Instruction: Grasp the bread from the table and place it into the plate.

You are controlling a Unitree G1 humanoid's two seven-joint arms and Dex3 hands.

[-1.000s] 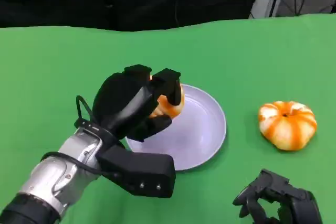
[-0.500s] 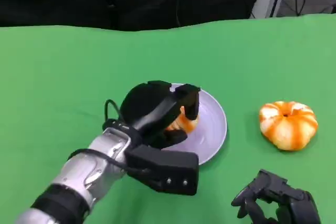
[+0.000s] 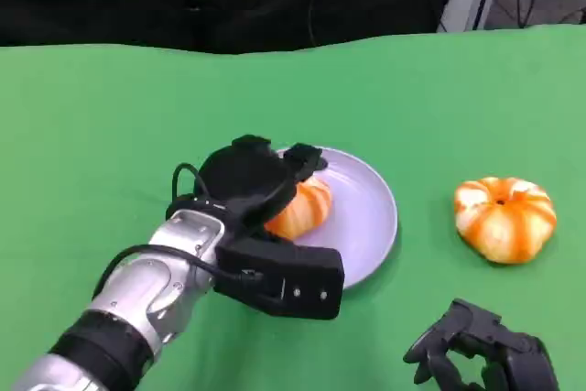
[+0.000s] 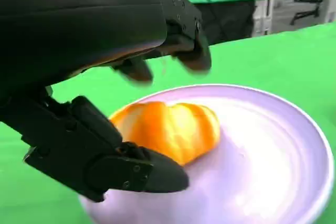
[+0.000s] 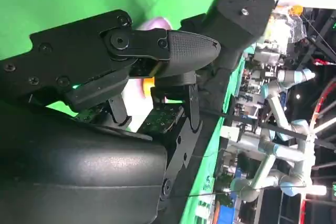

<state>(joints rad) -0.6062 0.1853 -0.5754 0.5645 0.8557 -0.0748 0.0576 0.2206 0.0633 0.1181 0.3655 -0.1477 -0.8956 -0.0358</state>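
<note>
— On the green table (image 3: 110,107), what differs from half a second back?
— Left arm (image 3: 137,295) lowered and moved further out to the right; more of the lavender plate (image 3: 371,217) covered. Bread (image 3: 302,208) now lying on the plate's left half, no longer lifted under the fingers.
— And the left hand (image 3: 252,185)?
— Fingers (image 4: 191,51) parted and raised just above the bread, thumb low beside it; hard to tell whether touching. Loosened, gripping nothing.
— Right hand (image 3: 481,354)?
— Low at the near right edge, fingers curled in, holding nothing. Striped orange pumpkin (image 3: 504,217) well to the plate's right, apart from both hands.
</note>
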